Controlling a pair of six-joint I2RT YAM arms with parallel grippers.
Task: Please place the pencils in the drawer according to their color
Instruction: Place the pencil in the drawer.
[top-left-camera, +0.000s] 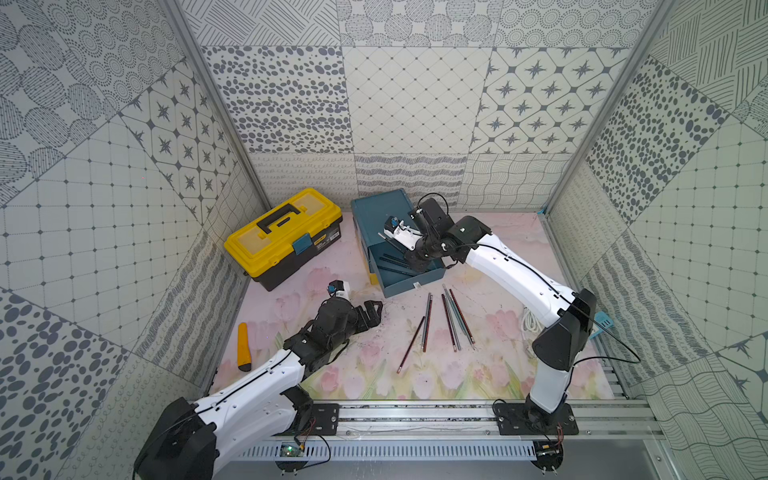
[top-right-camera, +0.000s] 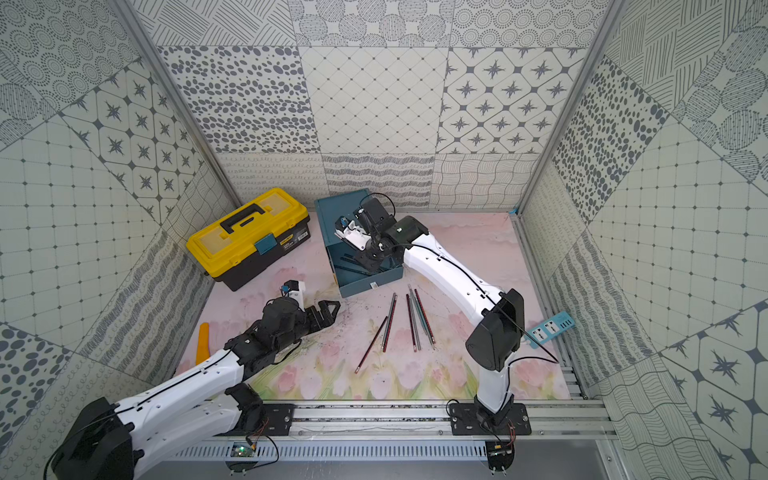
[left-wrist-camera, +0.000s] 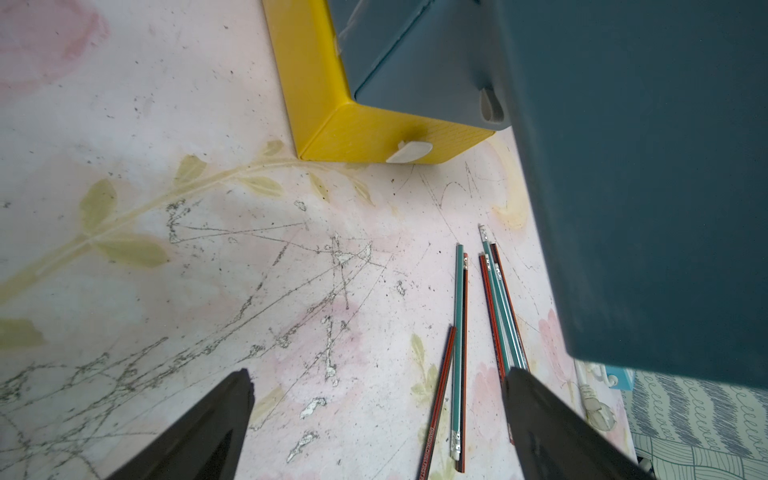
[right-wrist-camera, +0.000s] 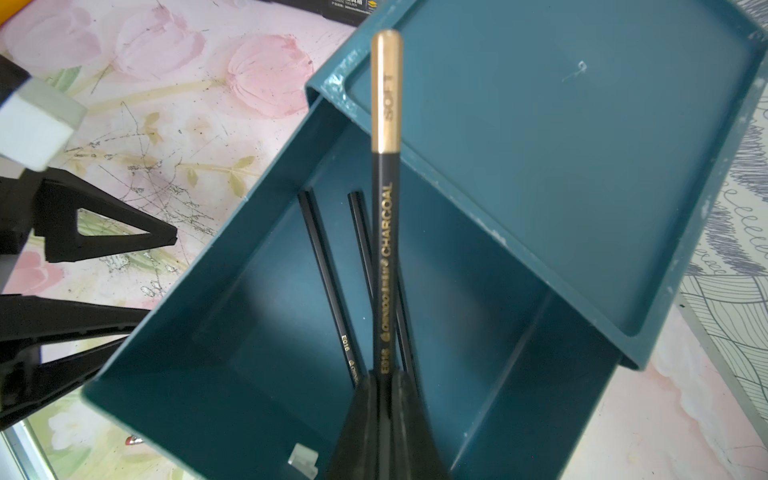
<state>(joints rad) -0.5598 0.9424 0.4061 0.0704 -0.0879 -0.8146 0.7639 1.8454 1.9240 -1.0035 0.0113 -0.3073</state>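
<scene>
The teal drawer cabinet (top-left-camera: 376, 216) stands at the back of the mat with its top drawer (top-left-camera: 430, 276) pulled out. Three black pencils (right-wrist-camera: 328, 286) lie inside it. My right gripper (right-wrist-camera: 386, 382) hangs over this open drawer, shut on a black pencil (right-wrist-camera: 386, 208) with a gold end that points toward the cabinet top. Several dark red striped and grey-teal pencils (top-left-camera: 449, 320) lie on the mat in front of the cabinet. My left gripper (left-wrist-camera: 378, 376) hangs low over the mat to their left, open and holding nothing. The lowest drawer (left-wrist-camera: 332, 124) is yellow and closed.
A black toolbox with a yellow lid (top-left-camera: 286, 237) stands left of the cabinet. A yellow utility knife (top-left-camera: 243, 347) lies by the left wall. A coiled white cable (top-left-camera: 528, 324) and a blue power strip (top-left-camera: 602, 322) sit near the right arm.
</scene>
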